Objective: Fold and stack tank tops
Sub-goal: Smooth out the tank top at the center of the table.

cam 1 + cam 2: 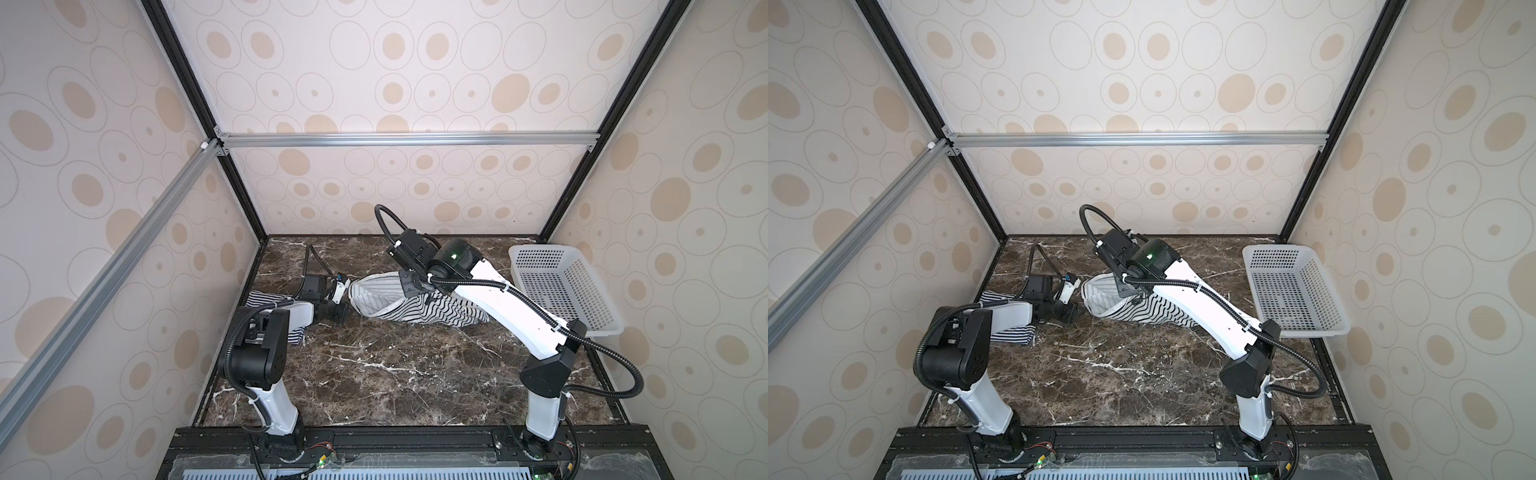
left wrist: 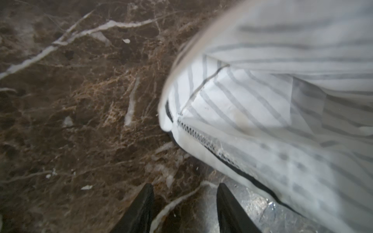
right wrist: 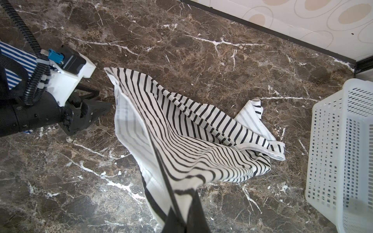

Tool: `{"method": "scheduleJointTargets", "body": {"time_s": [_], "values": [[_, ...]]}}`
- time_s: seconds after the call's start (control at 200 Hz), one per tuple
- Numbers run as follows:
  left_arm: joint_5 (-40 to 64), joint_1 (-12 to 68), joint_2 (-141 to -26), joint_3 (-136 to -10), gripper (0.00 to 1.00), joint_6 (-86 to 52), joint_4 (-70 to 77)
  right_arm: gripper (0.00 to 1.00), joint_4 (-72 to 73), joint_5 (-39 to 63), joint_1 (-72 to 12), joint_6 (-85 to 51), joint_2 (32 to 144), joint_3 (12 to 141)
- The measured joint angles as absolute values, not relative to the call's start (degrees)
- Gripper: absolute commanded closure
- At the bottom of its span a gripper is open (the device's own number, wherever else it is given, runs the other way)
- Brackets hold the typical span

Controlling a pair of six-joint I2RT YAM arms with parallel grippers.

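My right end effector [image 3: 184, 213] pinches the white black-striped tank top [image 3: 191, 145] and holds part of it up. My left end effector [image 2: 184, 201] is open, just beside its edge.

Cloth tank top [image 3: 201, 151], glossy marble table [image 3: 201, 60]

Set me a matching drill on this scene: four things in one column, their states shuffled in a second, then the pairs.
Things
1. left gripper
2. right gripper
3. navy top
4. basket

States
A. white perforated plastic
B. shut on the white top
C. open, holding nothing
D. partly under the left arm

Pairs: 1-C, 2-B, 3-D, 4-A
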State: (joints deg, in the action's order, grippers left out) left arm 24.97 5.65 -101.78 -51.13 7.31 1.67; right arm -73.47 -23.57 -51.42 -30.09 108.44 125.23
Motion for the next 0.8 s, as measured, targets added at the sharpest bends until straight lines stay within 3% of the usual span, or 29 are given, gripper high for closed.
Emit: {"method": "scheduleJointTargets", "body": {"time_s": [0.435, 0.8], "values": [[30.8, 4.3, -109.7, -61.2, 0.52, 4.2, 0.6, 1.00, -70.8, -21.2, -50.1, -30.2, 105.1, 120.3], [32.3, 4.3, -111.0, -61.9, 0.53, 5.3, -1.3, 1.00, -69.4, -20.6, -47.2, -30.6, 104.1, 118.4]]}}
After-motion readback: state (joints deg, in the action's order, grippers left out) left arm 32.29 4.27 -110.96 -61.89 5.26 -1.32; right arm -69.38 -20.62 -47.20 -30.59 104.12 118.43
